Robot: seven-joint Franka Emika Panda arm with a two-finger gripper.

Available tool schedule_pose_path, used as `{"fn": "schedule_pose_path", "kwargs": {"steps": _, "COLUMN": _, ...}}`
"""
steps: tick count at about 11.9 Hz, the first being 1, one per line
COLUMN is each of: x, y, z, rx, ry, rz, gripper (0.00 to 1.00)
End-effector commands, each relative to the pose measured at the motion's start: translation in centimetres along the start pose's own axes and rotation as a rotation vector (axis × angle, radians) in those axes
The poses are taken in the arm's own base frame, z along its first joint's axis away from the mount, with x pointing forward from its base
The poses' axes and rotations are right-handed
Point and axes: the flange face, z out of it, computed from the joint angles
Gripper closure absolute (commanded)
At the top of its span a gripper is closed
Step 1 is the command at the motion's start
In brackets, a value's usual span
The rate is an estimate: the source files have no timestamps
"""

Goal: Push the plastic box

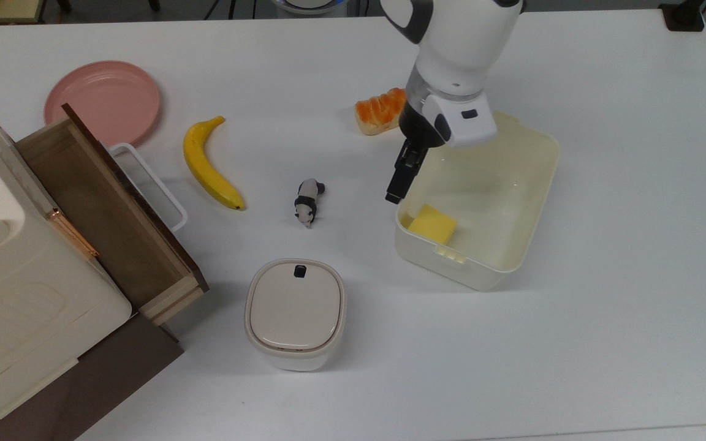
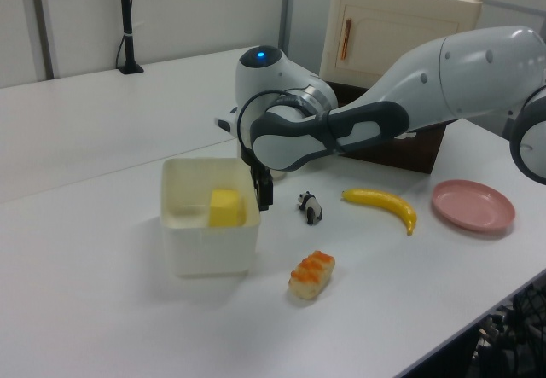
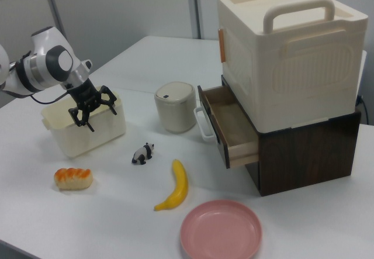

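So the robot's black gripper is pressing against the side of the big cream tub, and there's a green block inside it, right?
Nearly. The gripper is against the plastic box, but the block inside is yellow, not green; the top view shows it lying in a corner.

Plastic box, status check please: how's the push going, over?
Gripper open, pressed against the plastic box on the top view's left wall. Box skewed on table, yellow block inside. Path beyond box clear.
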Motion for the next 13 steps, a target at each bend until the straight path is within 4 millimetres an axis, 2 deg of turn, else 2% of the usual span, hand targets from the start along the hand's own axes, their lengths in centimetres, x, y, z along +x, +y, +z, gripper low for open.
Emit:
{"fn": "schedule_pose_path", "kwargs": {"steps": 1, "x": 1.6, "y": -0.1, "z": -0.1, "rx": -0.037, "ry": -0.001, "rz": 0.013, "gripper": 0.00}}
{"fn": "schedule_pose_path", "kwargs": {"steps": 3, "x": 2.0, "y": -0.1, "z": -0.8, "rx": -0.047, "ry": 0.008, "rz": 0.012, "gripper": 0.00}}
{"fn": "schedule_pose_path", "kwargs": {"steps": 5, "x": 1.5, "y": 0.2, "z": -1.4, "rx": -0.050, "ry": 0.011, "rz": 0.020, "gripper": 0.00}}
{"fn": "schedule_pose_path", "kwargs": {"steps": 6, "x": 0.8, "y": 0.5, "z": -2.3, "rx": -0.055, "ry": 0.016, "rz": 0.035, "gripper": 0.00}}
{"fn": "schedule_pose_path", "kwargs": {"steps": 8, "x": -3.4, "y": 1.5, "z": -4.9, "rx": -0.032, "ry": -0.025, "rz": 0.096, "gripper": 0.00}}
{"fn": "schedule_pose_path", "kwargs": {"steps": 9, "x": -5.1, "y": 1.1, "z": -6.5, "rx": 0.015, "ry": -0.093, "rz": 0.116, "gripper": 0.00}}
{"fn": "schedule_pose_path", "kwargs": {"steps": 11, "x": -9.3, "y": 1.4, "z": -10.0, "rx": 0.051, "ry": -0.148, "rz": 0.177, "gripper": 0.00}}
{"fn": "schedule_pose_path", "kwargs": {"steps": 13, "x": -12.4, "y": 1.3, "z": -12.4, "rx": 0.095, "ry": -0.181, "rz": 0.228, "gripper": 0.00}}
